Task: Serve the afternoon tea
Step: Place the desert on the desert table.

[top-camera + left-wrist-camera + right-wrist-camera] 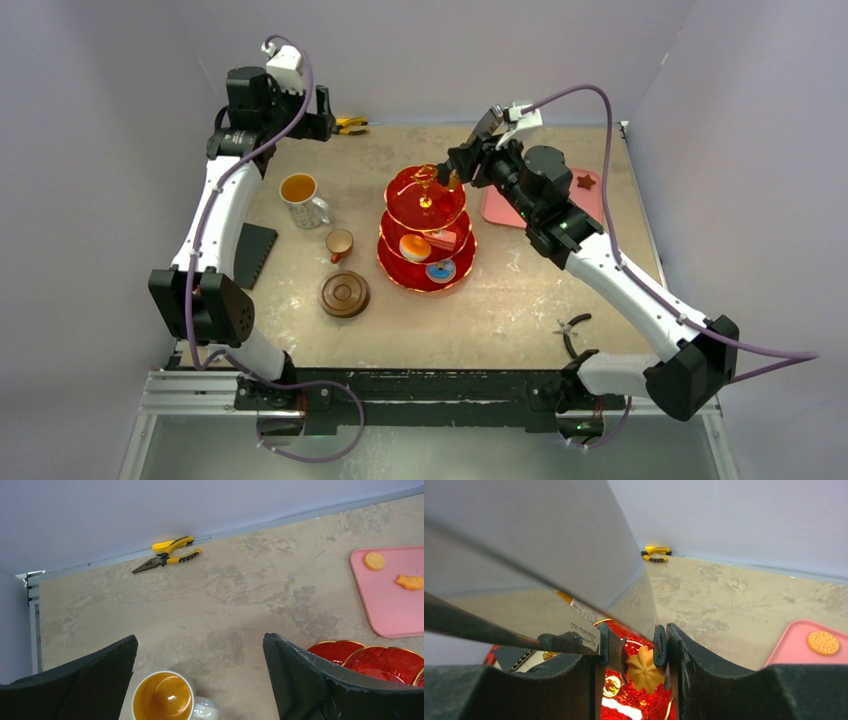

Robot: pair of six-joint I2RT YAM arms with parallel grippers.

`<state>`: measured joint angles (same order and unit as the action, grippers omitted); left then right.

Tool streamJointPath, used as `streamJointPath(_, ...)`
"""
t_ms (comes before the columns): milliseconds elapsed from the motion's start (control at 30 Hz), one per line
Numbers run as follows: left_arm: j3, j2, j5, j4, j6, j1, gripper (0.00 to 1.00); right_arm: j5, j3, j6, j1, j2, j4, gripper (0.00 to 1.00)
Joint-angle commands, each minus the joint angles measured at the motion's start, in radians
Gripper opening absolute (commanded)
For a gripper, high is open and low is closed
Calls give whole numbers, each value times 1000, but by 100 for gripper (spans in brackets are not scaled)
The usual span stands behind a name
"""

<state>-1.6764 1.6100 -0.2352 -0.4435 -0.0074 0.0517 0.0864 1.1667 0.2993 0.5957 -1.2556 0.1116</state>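
Observation:
The red three-tier stand with its gold handle stands mid-table, with small pastries on its lower tiers. My right gripper is shut on metal tongs with black tips. The tongs pinch a tan swirl cookie just above the stand's top tier. The white mug of amber tea stands left of the stand, with the small brown cup beside it and a brown saucer nearer. My left gripper is open and empty above the mug.
The pink tray at the back right holds a round cookie and an orange piece. Yellow pliers lie by the back wall. Black cutters lie at the front right. A dark flat pad lies at the left.

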Motion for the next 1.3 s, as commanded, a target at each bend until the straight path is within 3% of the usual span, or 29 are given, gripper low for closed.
streamJointPath(0,2,-48,-9,19,-10,-12,96,-4,50,9,3,17,16,31)
streamJointPath(533,-14,-44,-13,20,-19,-12,96,-43,42,5,4,29,3,54)
streamJointPath(767,-14,-43,-12,22,-17,-11,96,-47,40,11,3,39,14,59)
streamJointPath(1000,-13,-43,-7,24,-16,-12,96,-12,30,15,2,76,8,54)
streamJointPath(1267,-19,-36,-14,25,-18,-12,96,179,58,-86,-36,62,49,55)
